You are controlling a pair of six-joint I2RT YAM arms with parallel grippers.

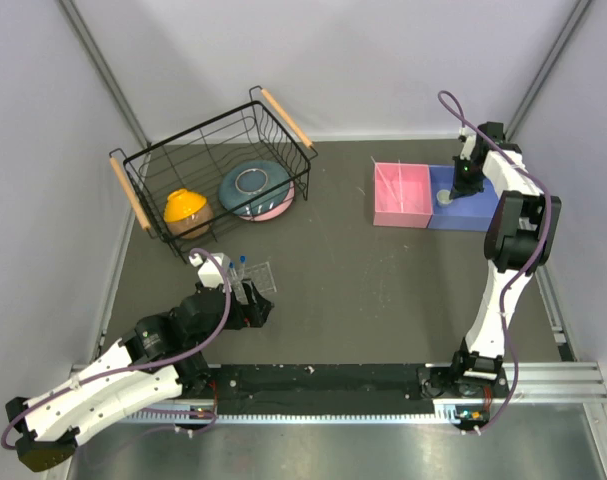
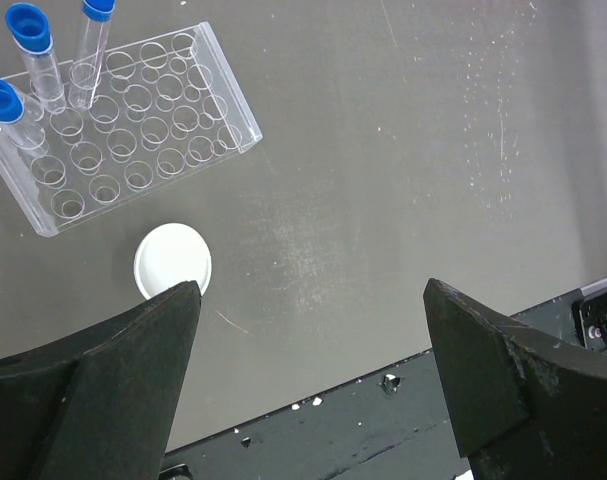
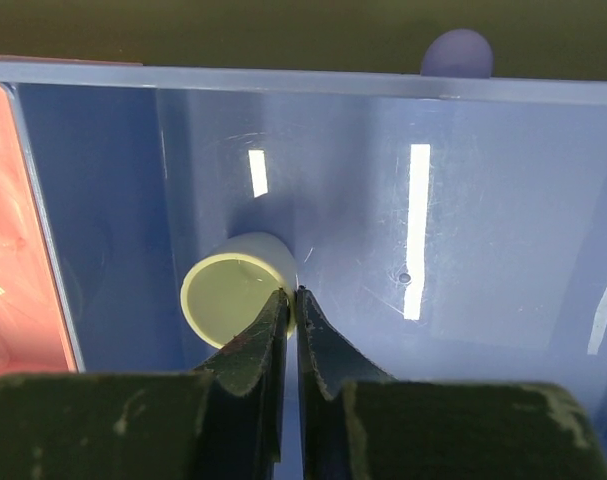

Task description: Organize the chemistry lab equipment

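A clear flat tube rack (image 2: 133,140) lies on the dark table and holds three clear tubes with blue caps (image 2: 28,28) at its left end; the rack also shows in the top view (image 1: 261,274). A white round cup (image 2: 171,258) stands just in front of the rack, beside my left finger. My left gripper (image 2: 313,290) is open and empty above the table. My right gripper (image 3: 291,296) is shut beside the rim of the second white cup (image 3: 228,290), low inside the blue bin (image 3: 463,200). Thin clear rods (image 1: 388,183) lie in the pink bin (image 1: 401,214).
A black wire basket (image 1: 213,150) at the back left holds an orange bowl (image 1: 186,208) and a teal-pink bowl (image 1: 255,190). The pink and blue bins stand side by side at the back right. A black strip (image 2: 383,420) runs along the table's near edge.
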